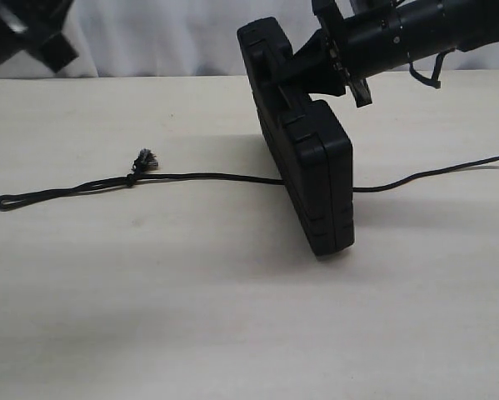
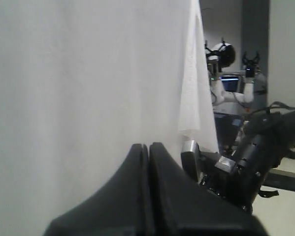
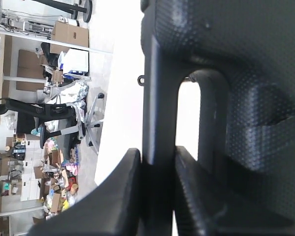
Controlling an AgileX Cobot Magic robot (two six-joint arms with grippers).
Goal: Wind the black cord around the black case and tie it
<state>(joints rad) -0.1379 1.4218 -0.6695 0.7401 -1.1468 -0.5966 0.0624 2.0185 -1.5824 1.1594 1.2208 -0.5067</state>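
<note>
The right gripper (image 3: 156, 157) has its jaws closed narrowly on the handle bar of the black case (image 1: 311, 167), holding it up on edge and leaning, with its lower end down at the table (image 1: 232, 333); whether it actually rests there I cannot tell. The black cord (image 1: 216, 177) lies stretched left to right across the table, vanishing at the case's left face and coming out on its right, so it appears to run underneath. Its looped end (image 1: 3, 202) lies far to the left, and the frayed knot (image 1: 142, 161) sits between that loop and the case. The left gripper (image 2: 148, 147) is raised well away from the table, its jaws pressed together on nothing. The step looks like seating the case across the cord. To do it well, the case should be lowered squarely so that the cord stays pinned under its middle and does not slide. The grip on the handle should stay firm while the left arm comes down for the looped tail, which should be taken beyond the knot.
</note>
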